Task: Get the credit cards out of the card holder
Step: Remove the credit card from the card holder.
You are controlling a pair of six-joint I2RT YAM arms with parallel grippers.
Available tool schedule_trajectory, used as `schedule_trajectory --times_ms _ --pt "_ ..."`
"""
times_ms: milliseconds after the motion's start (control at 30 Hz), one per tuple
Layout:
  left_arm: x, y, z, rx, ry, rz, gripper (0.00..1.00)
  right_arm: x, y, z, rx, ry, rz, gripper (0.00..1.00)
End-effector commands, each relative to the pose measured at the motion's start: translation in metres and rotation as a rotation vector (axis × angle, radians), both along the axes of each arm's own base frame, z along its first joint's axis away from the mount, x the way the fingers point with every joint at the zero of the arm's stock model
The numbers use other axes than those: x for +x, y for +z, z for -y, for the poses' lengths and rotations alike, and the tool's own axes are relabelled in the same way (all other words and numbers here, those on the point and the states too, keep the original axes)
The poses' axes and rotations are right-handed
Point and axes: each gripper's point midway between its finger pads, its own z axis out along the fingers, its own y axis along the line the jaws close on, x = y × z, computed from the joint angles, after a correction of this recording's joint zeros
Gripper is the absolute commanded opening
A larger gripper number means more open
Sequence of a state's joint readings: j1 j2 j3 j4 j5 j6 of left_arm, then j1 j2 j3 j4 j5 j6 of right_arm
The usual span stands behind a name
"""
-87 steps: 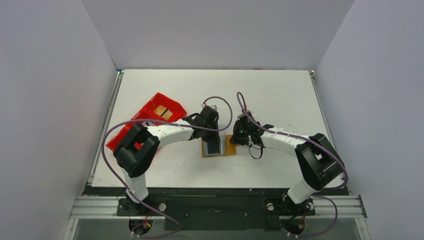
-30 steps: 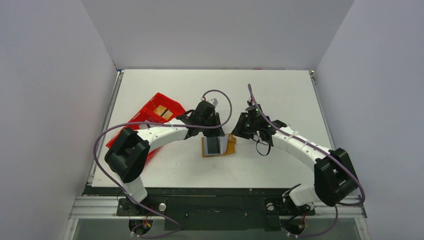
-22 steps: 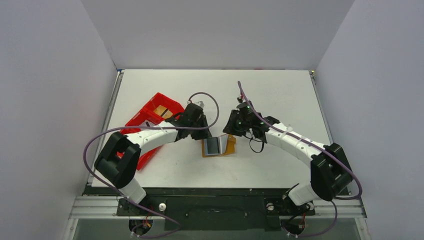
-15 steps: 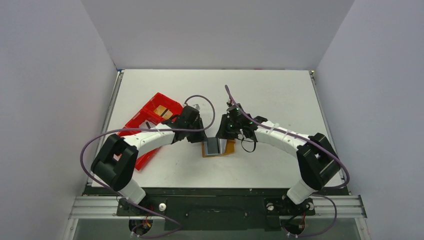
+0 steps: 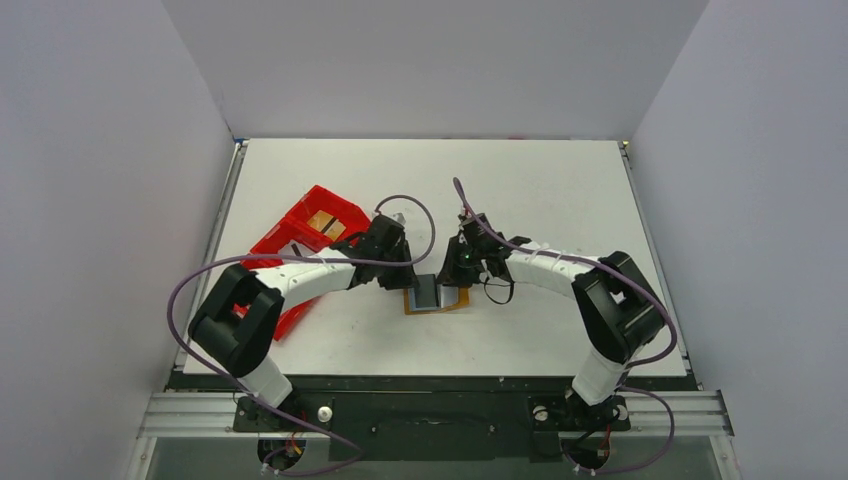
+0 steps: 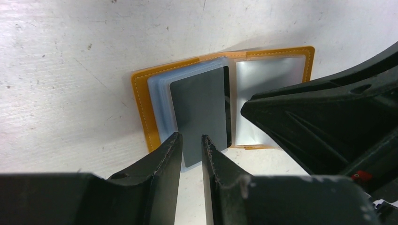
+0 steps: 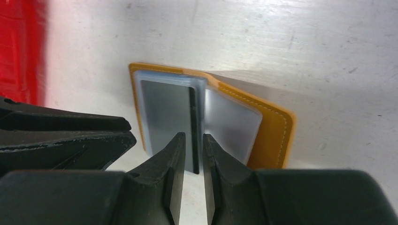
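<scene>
Credit cards (image 6: 199,112): thin flat rectangles, top one smooth and dark grey, tucked into clear plastic sleeves (image 6: 267,93) inside card holder (image 6: 141,108). Not yet drawn out; any lower ones hidden beneath top one.

Card holder: small tan leather-like wallet, pale stitching along rim, rounded corners. Lies spread open on white table (image 5: 540,190), a little nearer than middle.

Edges and room: table edges well apart from holder on every side. White surface showing beyond holder's far edge and along its near edge. Left side crowded by left gripper (image 6: 190,140), right leaf partly covered by right gripper (image 7: 193,138), both sets of tips close together over top card. Red tray (image 5: 300,235) of glossy plastic off to left, apart from holder, partly beneath left arm.

Orientation: spine near to far; spread long axis left to right; top card's long axis along spine. Right leaf seemingly tilted up slightly, shadow beneath.

Left gripper: matt black fingers a narrow slit apart over one short edge of top card, nothing seen between them.

Right gripper: fingers nearly together, dark stripe at card's edge in line with slit; grip on card or sleeve: cannot tell.
</scene>
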State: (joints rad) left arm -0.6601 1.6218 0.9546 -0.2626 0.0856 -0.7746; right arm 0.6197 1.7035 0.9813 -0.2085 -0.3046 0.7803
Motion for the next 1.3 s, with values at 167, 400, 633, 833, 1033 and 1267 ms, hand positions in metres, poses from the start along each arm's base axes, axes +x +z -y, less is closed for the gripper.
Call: schedule_trajectory --times_ms 167,400,633,833,1033,1267 --pt "0.012 -0.001 0.018 -0.020 -0.029 0.020 0.20 0.004 -0.020 -0.001 0.042 -0.002 -0.002 0.18" --pt "0.011 -0.013 0.021 -0.008 -0.034 -0.001 0.19 0.004 -0.022 0.000 0.042 -0.008 -0.005 0.17" --pt "0.011 -0.022 0.020 0.023 -0.030 -0.024 0.16 0.002 -0.025 -0.003 0.060 -0.007 -0.013 0.17" --pt "0.008 -0.032 0.014 0.066 -0.012 -0.050 0.10 0.005 -0.023 -0.005 0.121 -0.019 -0.012 0.16" --pt "0.004 -0.044 0.006 0.111 0.013 -0.086 0.02 0.006 -0.015 -0.006 0.211 -0.032 0.000 0.19" --pt "0.001 -0.050 0.003 0.133 0.030 -0.104 0.00 0.008 -0.007 -0.009 0.309 -0.050 0.000 0.19"
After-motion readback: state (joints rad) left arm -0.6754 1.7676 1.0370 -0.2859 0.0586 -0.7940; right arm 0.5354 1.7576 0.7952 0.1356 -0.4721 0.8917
